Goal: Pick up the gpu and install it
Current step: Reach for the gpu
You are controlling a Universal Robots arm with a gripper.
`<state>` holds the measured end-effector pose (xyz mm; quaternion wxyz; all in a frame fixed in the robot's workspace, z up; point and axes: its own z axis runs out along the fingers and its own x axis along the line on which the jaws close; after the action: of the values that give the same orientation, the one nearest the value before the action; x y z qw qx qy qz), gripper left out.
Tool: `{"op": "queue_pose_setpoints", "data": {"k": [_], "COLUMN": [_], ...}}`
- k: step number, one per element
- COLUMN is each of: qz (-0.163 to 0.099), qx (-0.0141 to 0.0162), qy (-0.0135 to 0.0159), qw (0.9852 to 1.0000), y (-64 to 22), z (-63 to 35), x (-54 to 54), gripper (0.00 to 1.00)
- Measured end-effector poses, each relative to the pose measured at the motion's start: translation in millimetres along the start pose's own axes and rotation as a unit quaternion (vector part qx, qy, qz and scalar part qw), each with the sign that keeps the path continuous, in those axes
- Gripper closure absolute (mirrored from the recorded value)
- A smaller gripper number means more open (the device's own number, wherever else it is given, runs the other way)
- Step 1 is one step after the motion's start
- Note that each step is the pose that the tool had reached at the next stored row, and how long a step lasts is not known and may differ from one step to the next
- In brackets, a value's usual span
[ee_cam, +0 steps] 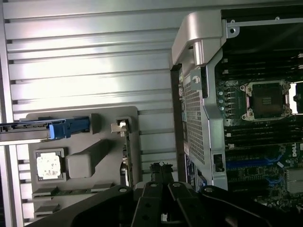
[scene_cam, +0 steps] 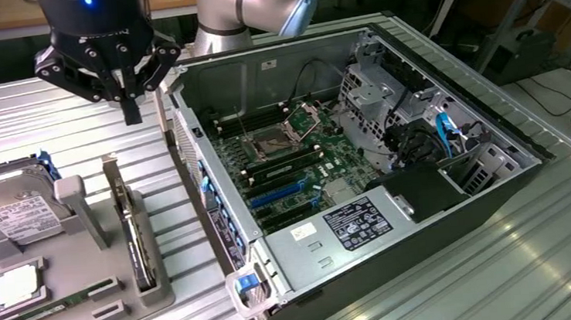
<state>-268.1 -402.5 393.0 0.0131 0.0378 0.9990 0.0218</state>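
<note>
On the exterior view's left, a grey moulded holder tray (scene_cam: 72,264) sits on the ribbed metal table (scene_cam: 55,118). It carries a silver hard drive with a white label (scene_cam: 11,215), a small square silver processor chip (scene_cam: 15,286) and a narrow green memory stick (scene_cam: 56,310).

At the tray's edge nearest the computer, the gpu (scene_cam: 135,235), a thin flat black expansion card with a silver metal bracket at one end, stands on its long edge in a slot. In the wrist view the gpu (ee_cam: 126,158) appears as a thin line just beside the fingertips.

The black robot gripper (scene_cam: 133,110) hangs above the table past the card's far end, apart from it. Its fingers are clenched together on nothing. In the wrist view the gripper (ee_cam: 161,172) points down between the tray and the case.

On the exterior view's right, the open black tower computer case (scene_cam: 307,282) lies on its side. Its green motherboard (scene_cam: 297,167) and blue expansion slots (scene_cam: 273,196) are exposed.

The step in hand appears to be the approach for the pick, since the card is in its holder and nothing is installed. A grasp would call for the fingers to part and line up over the card's thin upper edge.
</note>
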Motion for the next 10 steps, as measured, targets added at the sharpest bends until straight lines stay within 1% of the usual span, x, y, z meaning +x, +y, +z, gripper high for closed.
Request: {"op": "queue_pose_setpoints", "data": {"k": [3, 8, 10], "qz": [0.0, -0.003, -0.007], "qx": [0.0, -0.0001, -0.001], "qy": [0.0001, 0.0001, 0.0004], "qw": [1.0, 1.0, 1.0], "y": [-2.9, -9.2, -10.9], "z": [-0.3, -0.5, -0.6], "x": [2.9, 4.5, 5.8], "gripper": [0.89, 0.89, 0.89]}}
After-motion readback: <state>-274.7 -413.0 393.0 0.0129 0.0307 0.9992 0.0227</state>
